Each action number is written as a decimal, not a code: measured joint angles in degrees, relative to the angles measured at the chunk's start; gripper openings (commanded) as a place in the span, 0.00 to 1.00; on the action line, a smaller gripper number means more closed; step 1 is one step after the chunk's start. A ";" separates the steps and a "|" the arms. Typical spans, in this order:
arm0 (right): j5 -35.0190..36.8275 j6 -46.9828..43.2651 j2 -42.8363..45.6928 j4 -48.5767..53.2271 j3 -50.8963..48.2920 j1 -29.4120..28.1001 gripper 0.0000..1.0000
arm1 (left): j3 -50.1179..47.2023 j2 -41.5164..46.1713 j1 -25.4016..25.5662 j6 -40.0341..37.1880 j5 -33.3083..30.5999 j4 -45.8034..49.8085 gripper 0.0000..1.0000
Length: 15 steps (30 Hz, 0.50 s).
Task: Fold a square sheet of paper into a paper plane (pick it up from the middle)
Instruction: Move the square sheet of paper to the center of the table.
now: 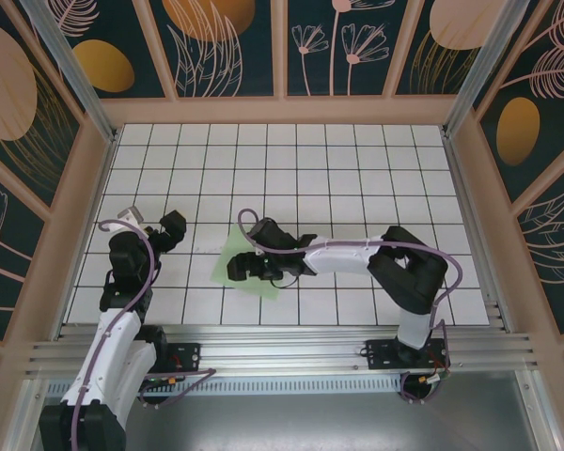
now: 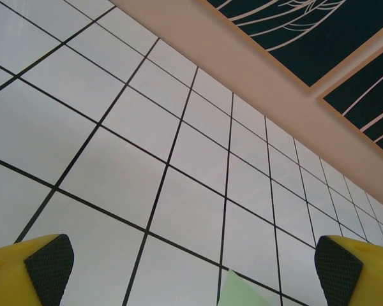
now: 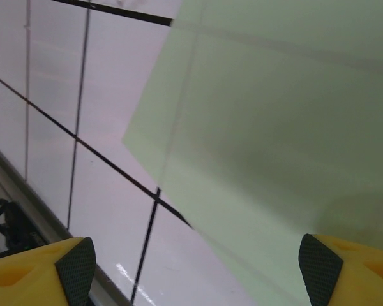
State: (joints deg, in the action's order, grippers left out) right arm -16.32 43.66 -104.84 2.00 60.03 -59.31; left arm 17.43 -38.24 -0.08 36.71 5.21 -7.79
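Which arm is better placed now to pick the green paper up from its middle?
Right: the right gripper, open, is over the square sheet of paper; the left gripper faces tiles beside it.

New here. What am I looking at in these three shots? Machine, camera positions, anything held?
Two robot arms are bolted at the near edge of a white tiled table. The overhead picture looks down from behind them. The other two come from a camera on each wrist; the yellow fingers in their bottom corners are that arm's own claw. A pale green sheet of paper lies on the tiles. The right claw hangs open over it; the left claw is open over tiles beside it. Nothing is held.
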 measured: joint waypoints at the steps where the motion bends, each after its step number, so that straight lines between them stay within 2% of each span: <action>1: 0.07 -0.02 -0.04 0.00 -0.81 0.07 0.86 | 0.04 0.07 0.00 0.20 0.22 0.04 0.99; 8: 0.22 -1.84 4.33 -1.75 -7.80 2.40 0.85 | 0.07 0.11 0.00 1.90 4.59 0.35 0.99; 15: -1.99 -9.86 9.79 0.07 -13.66 11.91 0.85 | -0.50 -1.33 0.00 4.68 12.81 -3.78 0.99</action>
State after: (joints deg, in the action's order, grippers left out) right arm -18.31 33.80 -95.04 2.07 46.37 -47.40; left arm 16.93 -39.57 -0.08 41.39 18.02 -11.57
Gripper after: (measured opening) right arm 0.849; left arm 0.986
